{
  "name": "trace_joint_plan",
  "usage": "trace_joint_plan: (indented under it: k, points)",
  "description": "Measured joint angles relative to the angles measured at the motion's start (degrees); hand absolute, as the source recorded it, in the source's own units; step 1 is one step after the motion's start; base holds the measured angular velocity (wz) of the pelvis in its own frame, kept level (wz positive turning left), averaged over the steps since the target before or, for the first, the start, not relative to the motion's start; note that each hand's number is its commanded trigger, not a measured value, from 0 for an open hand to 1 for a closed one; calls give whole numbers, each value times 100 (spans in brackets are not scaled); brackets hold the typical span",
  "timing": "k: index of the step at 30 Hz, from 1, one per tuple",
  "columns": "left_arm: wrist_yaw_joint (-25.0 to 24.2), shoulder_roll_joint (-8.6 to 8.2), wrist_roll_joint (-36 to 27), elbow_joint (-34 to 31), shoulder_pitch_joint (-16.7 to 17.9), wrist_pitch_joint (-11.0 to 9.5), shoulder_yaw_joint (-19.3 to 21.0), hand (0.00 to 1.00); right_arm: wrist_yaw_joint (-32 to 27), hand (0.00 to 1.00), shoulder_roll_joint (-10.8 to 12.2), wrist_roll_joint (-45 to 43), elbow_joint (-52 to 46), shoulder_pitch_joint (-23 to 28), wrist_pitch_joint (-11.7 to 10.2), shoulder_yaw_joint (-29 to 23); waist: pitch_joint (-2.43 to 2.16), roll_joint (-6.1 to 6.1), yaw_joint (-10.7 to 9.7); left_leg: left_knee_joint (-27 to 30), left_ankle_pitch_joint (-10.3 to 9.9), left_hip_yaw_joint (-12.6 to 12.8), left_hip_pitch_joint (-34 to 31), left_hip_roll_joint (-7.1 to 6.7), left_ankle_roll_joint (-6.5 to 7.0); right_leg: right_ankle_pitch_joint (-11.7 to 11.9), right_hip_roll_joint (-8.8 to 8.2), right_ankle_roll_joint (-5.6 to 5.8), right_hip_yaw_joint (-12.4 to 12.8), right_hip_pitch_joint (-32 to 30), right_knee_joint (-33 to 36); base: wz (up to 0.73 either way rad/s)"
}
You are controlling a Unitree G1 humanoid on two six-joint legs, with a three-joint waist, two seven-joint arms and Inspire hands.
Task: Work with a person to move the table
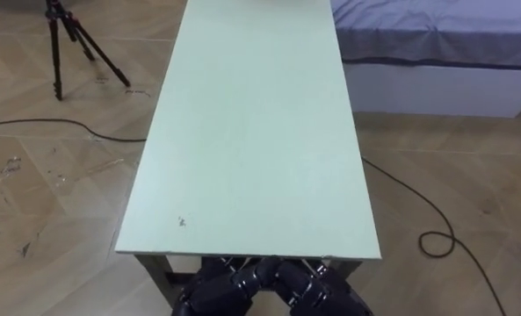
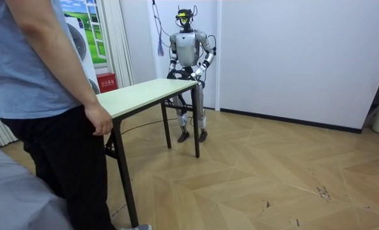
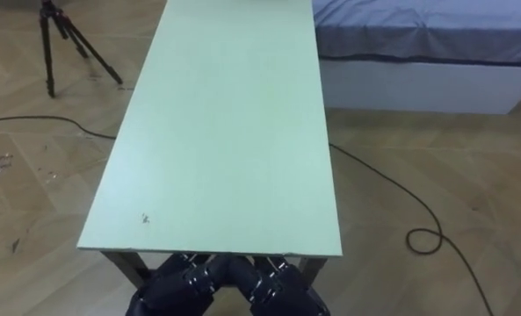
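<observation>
Table: long pale-green top on dark legs, standing lengthwise between robot and person on a wood floor.
Top: plain and flat, with one small dark speck near the robot's end, toward its left corner.
Eye views: the top runs straight away from the robot. Both hands sit just under the near edge, close together at the middle.
Left hand: dark knuckles show below the edge. The fingers are tucked under the top, so I cannot tell whether they are spread or curled.
Right hand: touching or nearly touching the left hand, under the same edge. Its fingers are hidden too, so I cannot tell its state.
Eye views, surroundings: a tripod stands on the floor to the far left, and a bed with a grey-blue cover and white base lies to the far right, close to the table's far end.
Room view: the robot stands upright at the far end of the table, before a white wall, with its arms bent down to the edge.
Person: stands at the near end, on the room view's left.
Person's hand: at the table's end edge, fingers bent. The grip is not clear.
Legs: dark, thin and folding-type. They are on the floor.
</observation>
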Motion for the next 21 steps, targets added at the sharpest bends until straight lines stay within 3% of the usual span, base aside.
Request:
trace_joint_plan:
  k: [9,16,21]
  points:
    - [338,97,-631,-78,-60,38,46,0,-64,0,-39,14,0,-67,-1,34,21,3,33,43,0,1,1,4,0,1,-1,-3,0,7,22,0]
    - [589,78,-1183,-77,-115,104,263,0,-230,0,-78,225,-2,-170,78,31,46,27,195,41,0,96,77,5,-1,-2,11,-9,90,5,103,-7]
    - [817,-23,-1846,84,-239,146,709,0,-448,0,-119,903,-2,-287,252,20,57,35,210,33,1,96,93,5,-1,6,11,-19,91,11,108,0]
